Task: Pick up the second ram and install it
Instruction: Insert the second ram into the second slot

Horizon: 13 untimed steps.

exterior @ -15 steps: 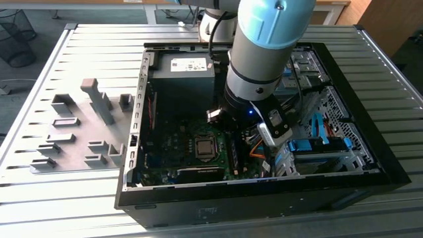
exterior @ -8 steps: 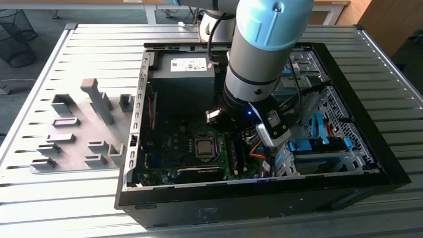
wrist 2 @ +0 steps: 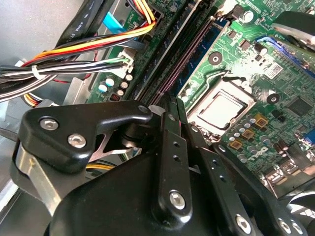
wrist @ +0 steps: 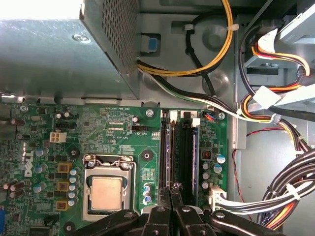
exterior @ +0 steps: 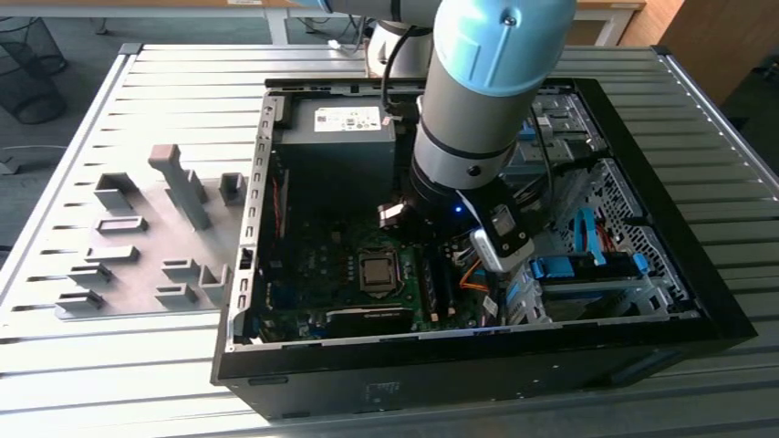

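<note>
— Inspector: In the first wrist view, your gripper (wrist: 171,209) sits fingers together over the memory slots (wrist: 179,150).
— Operator: And beside them?
— Inspector: The CPU socket (wrist: 107,189); power supply (wrist: 64,54) and cable bundle (wrist: 290,191) further off.

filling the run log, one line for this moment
gripper: shut on ram | place: memory slots beside cpu socket | ram: upright

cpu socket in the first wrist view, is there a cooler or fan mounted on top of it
No. In the first wrist view the CPU socket is uncovered, its bare metal square showing inside the latch frame.
</note>
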Tool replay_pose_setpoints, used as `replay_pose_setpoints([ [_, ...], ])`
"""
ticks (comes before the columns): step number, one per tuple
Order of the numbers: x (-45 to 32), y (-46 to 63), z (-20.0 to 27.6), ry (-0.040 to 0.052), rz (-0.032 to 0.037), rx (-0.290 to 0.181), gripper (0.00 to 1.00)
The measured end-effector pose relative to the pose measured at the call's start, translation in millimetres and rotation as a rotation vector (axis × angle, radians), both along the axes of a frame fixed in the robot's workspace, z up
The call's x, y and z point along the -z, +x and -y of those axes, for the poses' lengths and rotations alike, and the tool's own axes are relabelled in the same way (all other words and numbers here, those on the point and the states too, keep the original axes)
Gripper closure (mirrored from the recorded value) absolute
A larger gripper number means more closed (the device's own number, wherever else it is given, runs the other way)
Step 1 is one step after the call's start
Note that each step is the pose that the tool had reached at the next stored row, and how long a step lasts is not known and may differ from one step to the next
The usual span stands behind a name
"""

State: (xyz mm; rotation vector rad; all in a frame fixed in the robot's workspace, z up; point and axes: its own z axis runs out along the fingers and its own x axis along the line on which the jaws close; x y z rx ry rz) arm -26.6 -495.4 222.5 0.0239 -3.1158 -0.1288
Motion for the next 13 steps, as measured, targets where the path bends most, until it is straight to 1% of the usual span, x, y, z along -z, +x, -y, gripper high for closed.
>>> replay_pose_setpoints([
  [3,-0.5,0.0,0.1,-0.0003,-0.0016,0.0,0.88],
  [13,-0.5,0.0,0.1,-0.0002,-0.0018,0.0,0.88],
])
